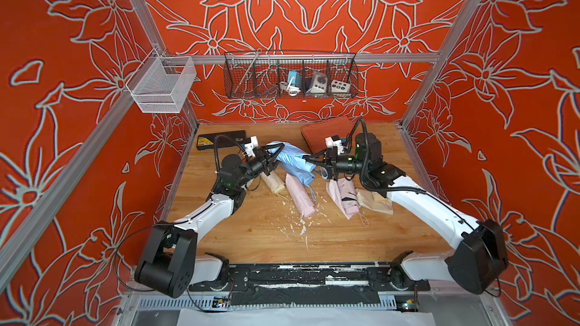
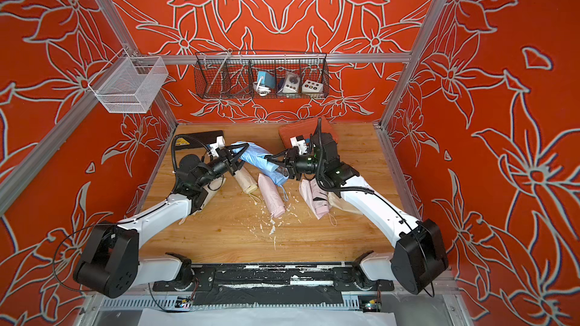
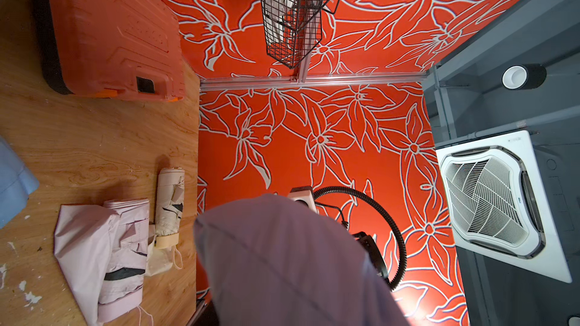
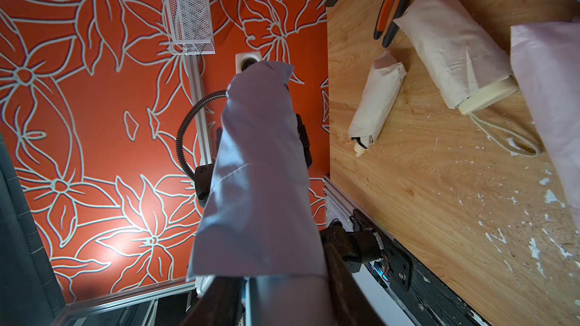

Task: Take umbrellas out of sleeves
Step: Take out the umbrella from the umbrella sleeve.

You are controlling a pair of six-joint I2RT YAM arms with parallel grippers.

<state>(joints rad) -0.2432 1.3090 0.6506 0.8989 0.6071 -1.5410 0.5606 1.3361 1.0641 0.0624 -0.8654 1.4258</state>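
About a third done, by my judgement: a bare pink umbrella (image 3: 125, 246) and a bare cream umbrella (image 3: 171, 199) lie on the tabletop (image 1: 345, 239), while a sleeved pink umbrella (image 1: 299, 196) and a sleeved cream umbrella (image 4: 455, 54) wait. The light blue sleeve (image 1: 290, 156) hangs above the tabletop between the arms, wrinkled and slack toward the left end effector (image 1: 273, 159), which pinches its closed end; whether the right end effector (image 1: 314, 164) at the mouth is clamped, I cannot tell.

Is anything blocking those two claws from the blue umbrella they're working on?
Nothing visible does. The left gripper pinches one end of the blue sleeve, and the right gripper is at its other end.
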